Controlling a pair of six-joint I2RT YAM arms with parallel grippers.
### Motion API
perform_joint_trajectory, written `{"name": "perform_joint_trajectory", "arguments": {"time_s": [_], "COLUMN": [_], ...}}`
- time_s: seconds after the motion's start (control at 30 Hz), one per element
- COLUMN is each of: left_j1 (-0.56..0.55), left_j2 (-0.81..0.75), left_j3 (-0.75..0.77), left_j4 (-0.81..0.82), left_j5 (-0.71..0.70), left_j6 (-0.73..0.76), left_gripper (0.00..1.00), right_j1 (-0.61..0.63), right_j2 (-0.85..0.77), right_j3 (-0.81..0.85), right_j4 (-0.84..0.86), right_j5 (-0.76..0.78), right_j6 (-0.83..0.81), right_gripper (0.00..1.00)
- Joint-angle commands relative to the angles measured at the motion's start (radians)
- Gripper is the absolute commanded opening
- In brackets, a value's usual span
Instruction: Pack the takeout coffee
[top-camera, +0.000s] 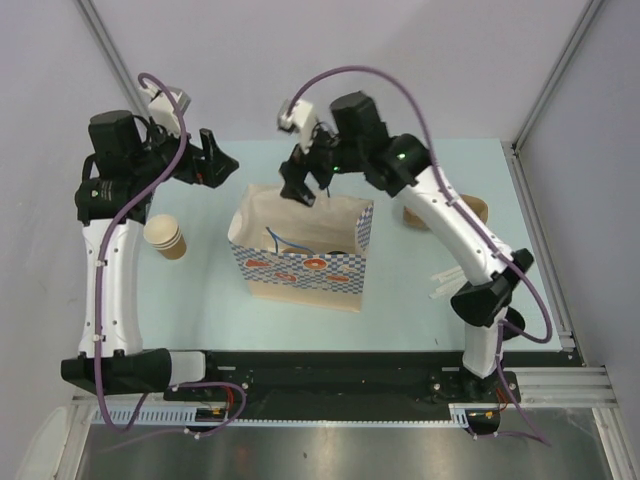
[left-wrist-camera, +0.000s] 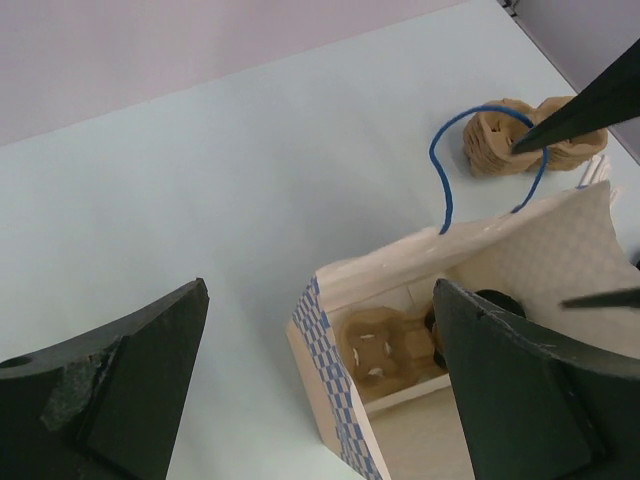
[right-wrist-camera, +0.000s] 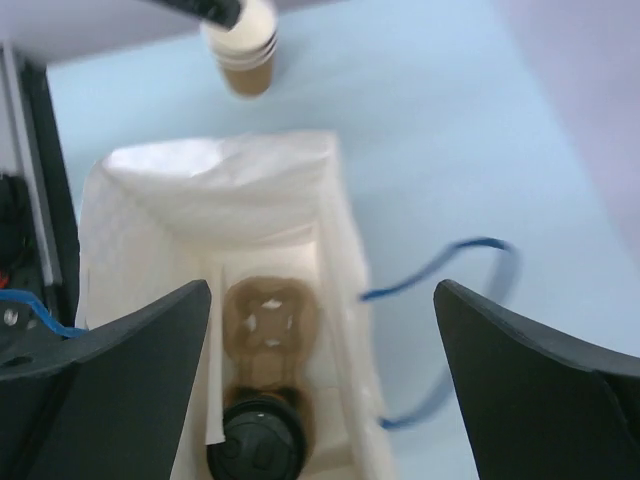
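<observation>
The takeout coffee (right-wrist-camera: 255, 448), a brown cup with a black lid, stands in one slot of a brown cup carrier (right-wrist-camera: 270, 315) at the bottom of the open paper bag (top-camera: 300, 265). The carrier's other slot is empty. My right gripper (top-camera: 302, 183) hovers open and empty above the bag's far rim, looking at a slant into it (right-wrist-camera: 320, 290). My left gripper (top-camera: 220, 163) is open and empty, up and to the left of the bag. In the left wrist view (left-wrist-camera: 320, 290) the coffee's lid (left-wrist-camera: 497, 300) peeks out behind my right finger.
A stack of lidless brown cups (top-camera: 165, 238) stands left of the bag. A stack of brown carriers (top-camera: 470, 210) sits at the far right, with white straws or napkins (top-camera: 445, 285) nearer. The bag's blue cord handles (left-wrist-camera: 445, 180) stick up and outward.
</observation>
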Motion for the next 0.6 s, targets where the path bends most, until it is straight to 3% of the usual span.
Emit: {"name": "perform_joint_trajectory", "arguments": {"time_s": [0.0, 0.3, 0.43, 0.57], "left_j1": [0.012, 0.012, 0.01, 0.013], "left_j2": [0.059, 0.281, 0.366, 0.397], "left_j3": [0.148, 0.458, 0.458, 0.366], "left_j4": [-0.047, -0.228, -0.288, -0.271], "left_j5": [0.002, -0.016, -0.067, -0.088], "left_j6": [0.045, 0.053, 0.045, 0.074], "left_gripper": [1.0, 1.0, 1.0, 0.99], "right_j1": [-0.085, -0.368, -0.519, -0.66], "right_j2": [-0.154, -0.383, -0.486, -0.539], "right_j3": [-0.034, -0.262, -0.515, -0.72], "right_j4": [0.167, 0.238, 0.276, 0.308], "right_j5": [-0.042, -0.036, -0.04, -0.069], "right_j6": [0.101, 0.218, 0.288, 0.337], "right_gripper": [1.0, 1.0, 1.0, 1.0]}}
